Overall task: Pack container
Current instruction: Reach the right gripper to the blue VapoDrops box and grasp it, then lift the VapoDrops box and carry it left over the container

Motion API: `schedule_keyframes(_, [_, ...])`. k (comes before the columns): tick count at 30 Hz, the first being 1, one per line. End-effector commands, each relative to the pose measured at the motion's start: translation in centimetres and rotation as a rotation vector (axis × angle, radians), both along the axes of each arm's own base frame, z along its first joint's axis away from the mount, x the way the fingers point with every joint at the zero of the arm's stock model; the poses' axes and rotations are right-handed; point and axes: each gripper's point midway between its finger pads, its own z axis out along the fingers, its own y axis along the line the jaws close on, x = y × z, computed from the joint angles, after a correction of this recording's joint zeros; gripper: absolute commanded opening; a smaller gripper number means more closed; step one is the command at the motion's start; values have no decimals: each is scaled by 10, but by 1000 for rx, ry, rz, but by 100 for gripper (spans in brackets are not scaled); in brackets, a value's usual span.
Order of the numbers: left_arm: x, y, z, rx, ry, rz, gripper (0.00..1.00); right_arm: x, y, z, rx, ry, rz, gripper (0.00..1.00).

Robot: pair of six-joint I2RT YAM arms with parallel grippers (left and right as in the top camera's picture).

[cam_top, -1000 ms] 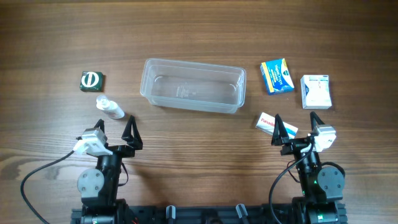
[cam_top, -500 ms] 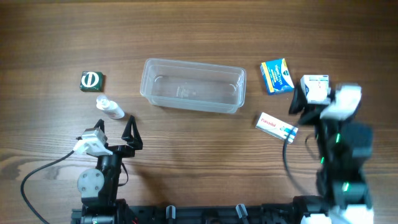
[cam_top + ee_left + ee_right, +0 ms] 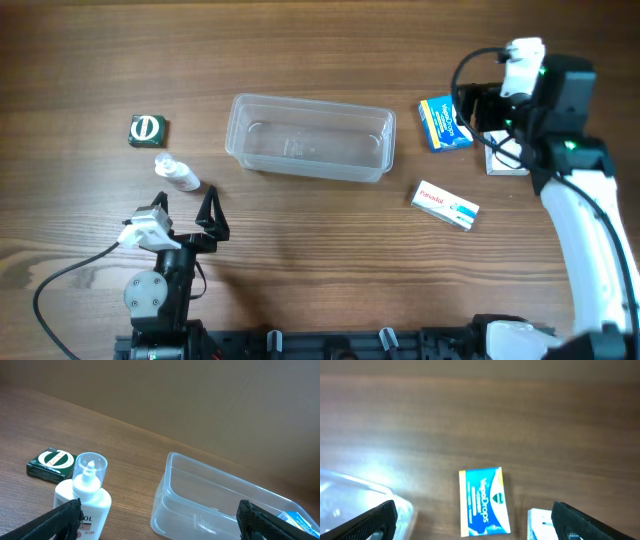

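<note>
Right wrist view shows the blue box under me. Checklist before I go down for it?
1. Right gripper open: ok, jaws spread wide.
2. Blue box roughly centred between the jaws: ok, lying flat.
3. White box apart from it: ok, a gap, but close.
4. Height above the box: still well above it.
5. Container free to receive: ok, nothing inside.
6. Left gripper out of the way: ok, open, near the bottle.

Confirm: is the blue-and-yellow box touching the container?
Apart. The overhead view shows a strip of bare table between the blue-and-yellow box and the container. The right wrist view also shows wood between them.
</note>
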Motion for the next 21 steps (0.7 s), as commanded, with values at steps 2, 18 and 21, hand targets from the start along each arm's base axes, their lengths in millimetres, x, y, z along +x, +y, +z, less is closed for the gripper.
schedule_keyframes(2, [0, 4, -2, -1, 4, 18, 100, 20, 7, -22, -18, 17, 91, 100])
schedule_keyframes(18, [0, 4, -2, -1, 4, 18, 100, 38, 5, -147, -59, 243, 165, 100])
schedule_keyframes(21, [0, 4, -2, -1, 4, 18, 100, 36, 5, -167, -70, 282, 175, 100])
